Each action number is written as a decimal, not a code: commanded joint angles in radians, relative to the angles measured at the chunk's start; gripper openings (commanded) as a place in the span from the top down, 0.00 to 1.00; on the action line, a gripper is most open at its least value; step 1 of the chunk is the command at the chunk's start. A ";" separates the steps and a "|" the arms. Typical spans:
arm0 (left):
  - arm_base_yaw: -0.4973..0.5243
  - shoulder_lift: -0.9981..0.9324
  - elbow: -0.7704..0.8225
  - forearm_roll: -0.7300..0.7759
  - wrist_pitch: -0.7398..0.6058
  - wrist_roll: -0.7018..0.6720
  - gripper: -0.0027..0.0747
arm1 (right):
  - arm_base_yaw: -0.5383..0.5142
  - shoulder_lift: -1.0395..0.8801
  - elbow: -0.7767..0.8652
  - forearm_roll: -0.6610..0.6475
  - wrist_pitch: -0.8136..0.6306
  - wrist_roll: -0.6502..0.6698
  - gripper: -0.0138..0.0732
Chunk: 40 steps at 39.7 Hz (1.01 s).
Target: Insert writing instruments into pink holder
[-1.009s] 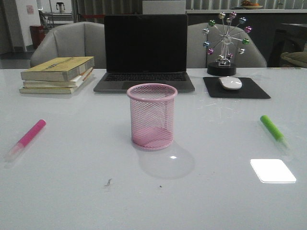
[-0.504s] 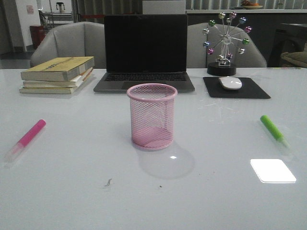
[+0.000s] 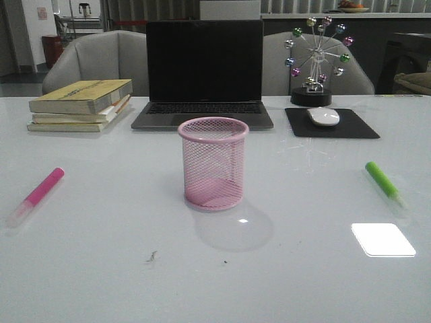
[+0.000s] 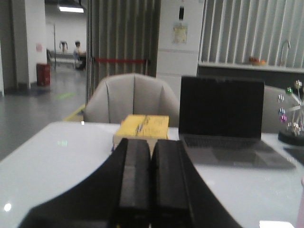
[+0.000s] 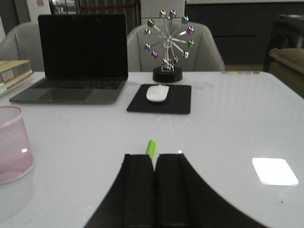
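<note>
The pink holder stands upright and empty at the table's middle; the right wrist view shows the same holder. A hot pink marker lies flat at the left. A bright green marker lies flat at the right. Neither arm appears in the front view. In its wrist view my left gripper is shut with nothing between its fingers, held above the table's left side. My right gripper is also shut and empty, with the green marker's end showing just beyond its fingertips.
A dark laptop stands behind the holder. Stacked yellow books sit at the back left. At the back right, a white mouse rests on a black pad by a ball-wheel ornament.
</note>
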 commanded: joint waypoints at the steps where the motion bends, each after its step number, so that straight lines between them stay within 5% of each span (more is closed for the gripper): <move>1: 0.002 -0.024 -0.009 -0.009 -0.186 -0.001 0.85 | -0.009 -0.019 0.000 -0.011 -0.174 -0.004 0.78; 8: 0.002 -0.020 -0.106 0.106 -0.147 -0.001 0.85 | -0.008 -0.019 -0.042 -0.011 -0.266 -0.003 0.78; 20: 0.002 0.011 -0.333 0.184 -0.033 -0.001 0.85 | -0.008 0.022 -0.330 -0.040 -0.014 -0.004 0.78; 34: 0.002 0.283 -0.517 0.184 -0.024 -0.001 0.85 | -0.008 0.258 -0.542 -0.071 0.038 -0.004 0.78; 40: 0.002 0.446 -0.625 0.184 0.076 -0.001 0.85 | -0.008 0.401 -0.618 -0.098 0.037 -0.004 0.78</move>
